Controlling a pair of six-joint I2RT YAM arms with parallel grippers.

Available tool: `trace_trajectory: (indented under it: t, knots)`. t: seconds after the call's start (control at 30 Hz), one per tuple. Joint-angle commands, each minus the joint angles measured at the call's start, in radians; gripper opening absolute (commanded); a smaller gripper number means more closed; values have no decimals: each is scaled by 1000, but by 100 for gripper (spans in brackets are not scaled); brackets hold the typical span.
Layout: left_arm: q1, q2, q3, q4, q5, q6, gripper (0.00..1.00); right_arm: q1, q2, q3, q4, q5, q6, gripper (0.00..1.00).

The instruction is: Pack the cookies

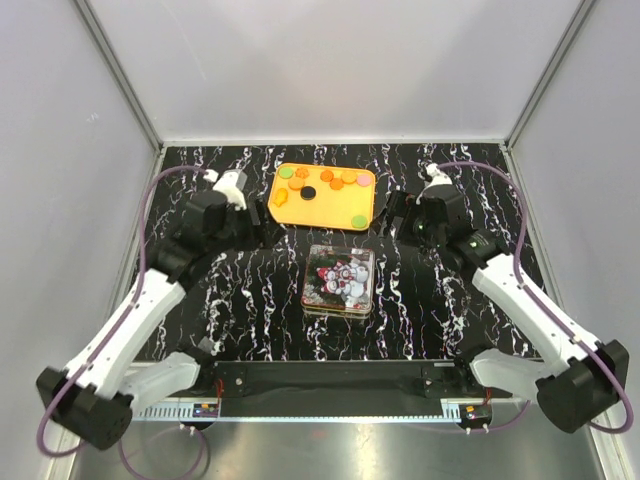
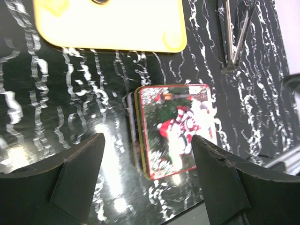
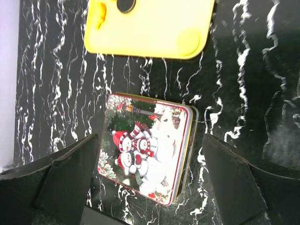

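Observation:
The cookies (image 1: pixel 327 181) are small flat discs in orange, green, pink and black, lying on a yellow-orange tray (image 1: pixel 340 207) at the back middle. A square tin (image 1: pixel 339 280) with a snowman lid lies shut in front of the tray. My left gripper (image 1: pixel 264 224) hovers open and empty left of the tray. My right gripper (image 1: pixel 386 213) hovers open and empty right of it. In the left wrist view the open gripper (image 2: pixel 147 140) looks down on the tin (image 2: pixel 176 129). In the right wrist view the open gripper (image 3: pixel 150 138) frames the tin (image 3: pixel 147 145), with a black cookie (image 3: pixel 125 3) at the top edge.
The table top (image 1: pixel 240 300) is black marble with white veins, bounded by pale walls left, right and behind. A metal rail (image 1: pixel 330 378) with both arm bases runs along the near edge. The tray shows in both wrist views (image 2: pixel 110 26) (image 3: pixel 150 28).

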Motion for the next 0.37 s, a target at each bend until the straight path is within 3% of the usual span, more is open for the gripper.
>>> trace_trajectory:
  t: [0.0,0.33]
  knots:
    - [4,-98,25,-85,-67,87,82,-6,-46,63,-89,84,-39,100]
    - [4,-234,-55,-70,-49,98,84,-8,-138,40,-95,119,-70,100]
